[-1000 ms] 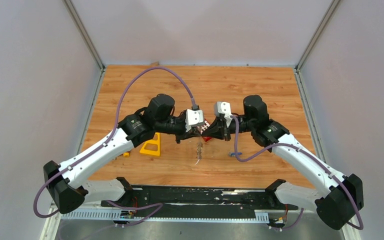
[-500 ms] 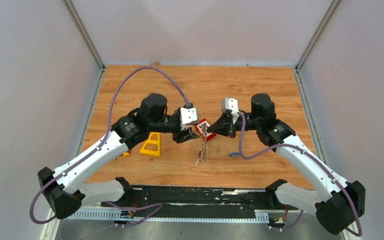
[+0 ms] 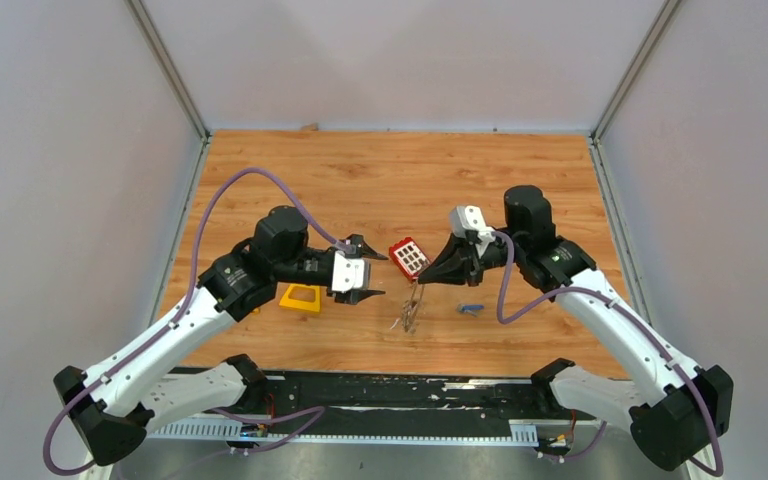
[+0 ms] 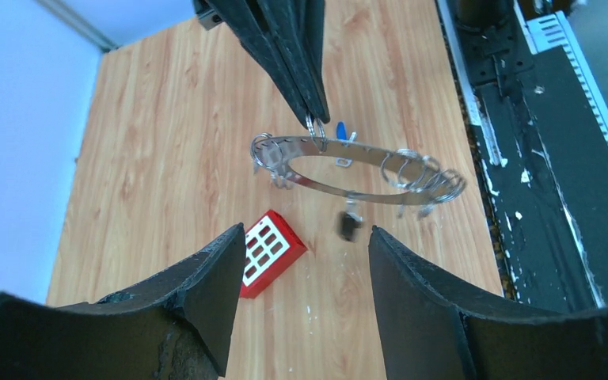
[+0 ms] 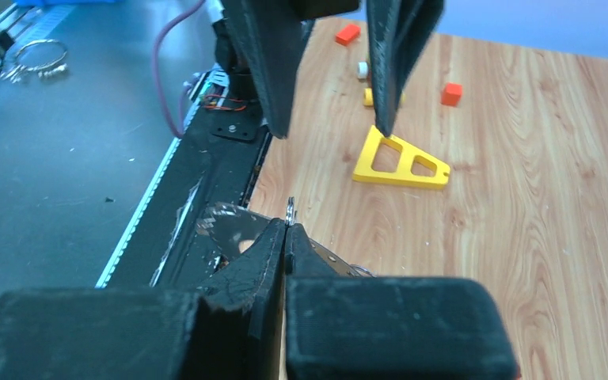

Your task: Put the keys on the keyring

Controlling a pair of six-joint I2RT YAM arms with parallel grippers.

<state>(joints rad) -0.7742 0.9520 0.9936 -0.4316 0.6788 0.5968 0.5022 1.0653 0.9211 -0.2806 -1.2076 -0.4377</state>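
The left gripper (image 3: 376, 269) has released and drawn back left; the right gripper (image 3: 423, 279) stays clenched on the keyring (image 4: 347, 188).

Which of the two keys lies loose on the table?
The blue key, flat on the table, apart from the keyring. The black key appears to dangle under that ring, which the right fingers pinch.

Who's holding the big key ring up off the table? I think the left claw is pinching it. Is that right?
Not quite. The right gripper is the one pinching the keyring up off the table. The left gripper is open with nothing in it. The left wrist view shows this.
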